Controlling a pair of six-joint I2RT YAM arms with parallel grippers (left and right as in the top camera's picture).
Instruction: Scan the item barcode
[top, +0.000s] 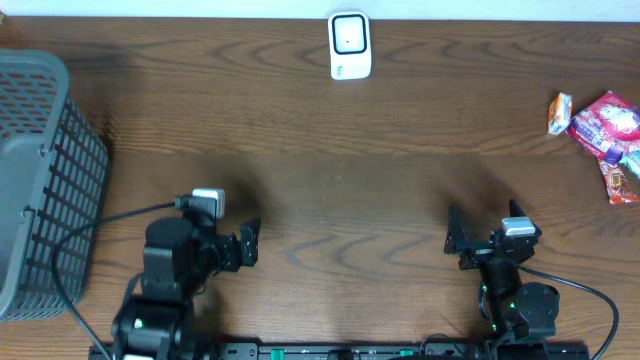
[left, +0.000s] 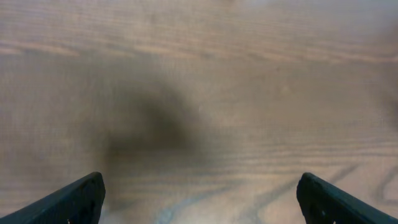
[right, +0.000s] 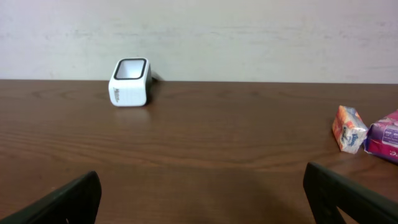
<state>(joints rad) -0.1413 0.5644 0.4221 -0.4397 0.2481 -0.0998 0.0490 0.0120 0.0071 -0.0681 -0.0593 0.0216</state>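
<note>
The white barcode scanner (top: 349, 45) stands upright at the table's back edge; the right wrist view shows the scanner (right: 130, 82) far off to the left. Several snack packets lie at the far right: a small orange-and-white one (top: 559, 113) (right: 347, 129), a pink one (top: 607, 122) (right: 384, 138) and a red one (top: 620, 180). My left gripper (top: 232, 228) (left: 200, 193) hangs open over bare wood at the front left. My right gripper (top: 483, 222) (right: 202, 193) stands open at the front right, facing the back wall. Nothing is between either pair of fingers.
A grey wire basket (top: 40, 180) takes up the left edge of the wooden table (top: 340, 170). A black cable (top: 110, 215) runs from the left arm along the basket's side.
</note>
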